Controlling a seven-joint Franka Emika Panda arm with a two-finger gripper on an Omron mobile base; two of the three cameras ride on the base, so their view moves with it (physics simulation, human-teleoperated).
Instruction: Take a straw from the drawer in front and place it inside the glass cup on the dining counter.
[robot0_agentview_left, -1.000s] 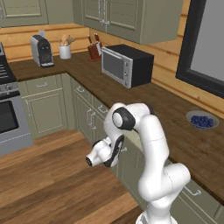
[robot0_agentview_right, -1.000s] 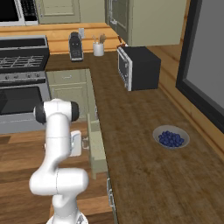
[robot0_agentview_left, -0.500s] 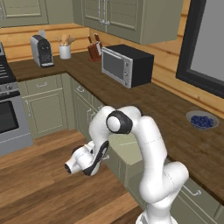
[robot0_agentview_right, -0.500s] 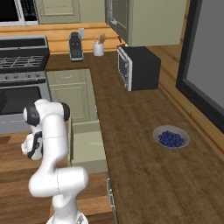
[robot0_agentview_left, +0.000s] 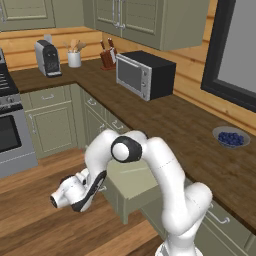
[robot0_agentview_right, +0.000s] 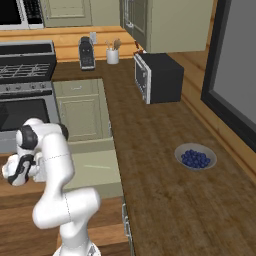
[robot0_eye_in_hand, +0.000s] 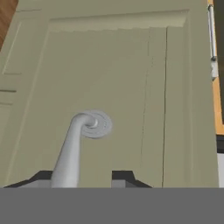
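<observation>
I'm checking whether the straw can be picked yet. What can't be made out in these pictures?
- Straw: a faint pale streak lies in the open sage-green drawer in the right base view; too thin to confirm.
- Drawer interior, left base view: partly hidden behind the white arm.
- Gripper, hand view: the grey band cuts off the dark fingers beside the silver bar handle; grip unclear.

Both base cams sit behind the arm, left and right, looking down at the same open drawer (robot0_agentview_left: 132, 182); hand cam's right up against its front panel.
</observation>
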